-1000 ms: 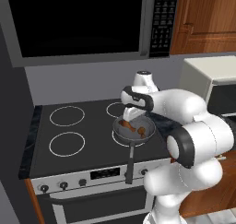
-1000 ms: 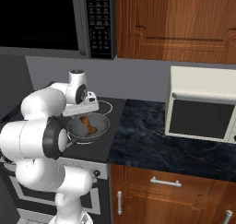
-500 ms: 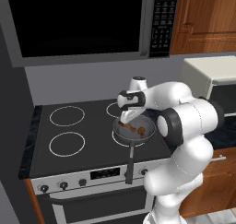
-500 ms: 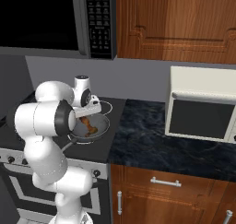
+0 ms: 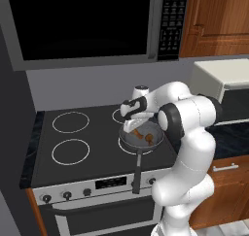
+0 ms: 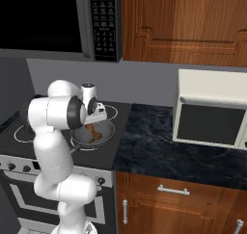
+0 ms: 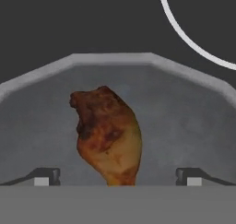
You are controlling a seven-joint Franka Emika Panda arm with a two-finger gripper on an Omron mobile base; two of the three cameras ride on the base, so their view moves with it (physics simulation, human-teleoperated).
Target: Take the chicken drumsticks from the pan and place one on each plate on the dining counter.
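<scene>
A drumstick (image 7: 109, 138) lies in the pan (image 7: 193, 112) between the spread pincer (image 7: 117, 176) tips.
</scene>
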